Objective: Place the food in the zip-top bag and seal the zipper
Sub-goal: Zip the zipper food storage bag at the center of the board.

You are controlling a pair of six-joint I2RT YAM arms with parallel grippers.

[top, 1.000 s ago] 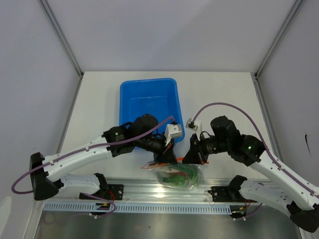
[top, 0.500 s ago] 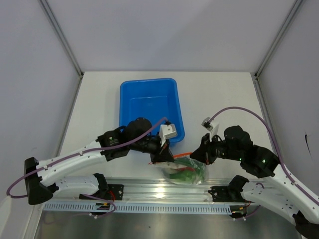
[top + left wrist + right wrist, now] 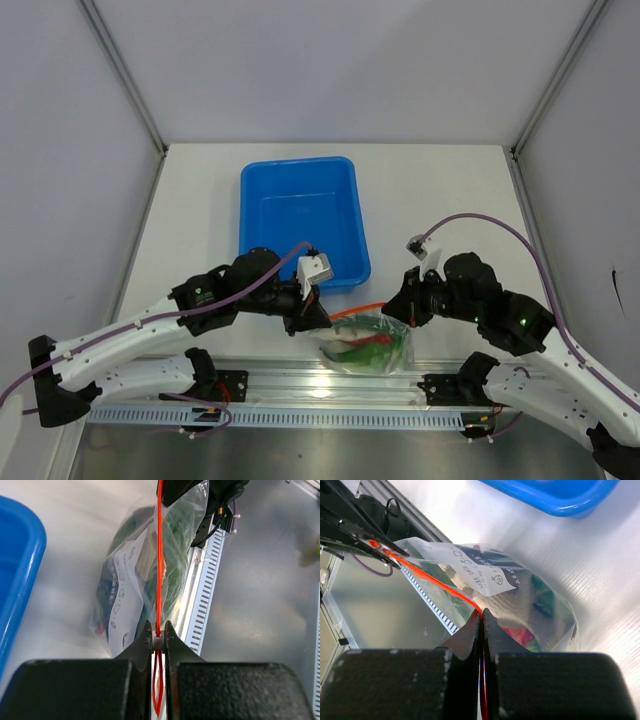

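The zip-top bag hangs from my grippers above the table's near edge, with green food and a red chili inside. Its orange-red zipper is stretched taut between my two grippers. My left gripper is shut on the zipper's left end; the left wrist view shows the jaws pinching the strip, which gapes a little behind the tips. My right gripper is shut on the right end, seen in the right wrist view with the strip running away from it.
A blue bin stands behind the bag, close to the left gripper, and shows in both wrist views. An aluminium rail and a slotted cable duct run along the near edge under the bag.
My left gripper has slid left along the zipper, away from the right gripper, which shifted right and then held. The strip between them is longer and tauter.
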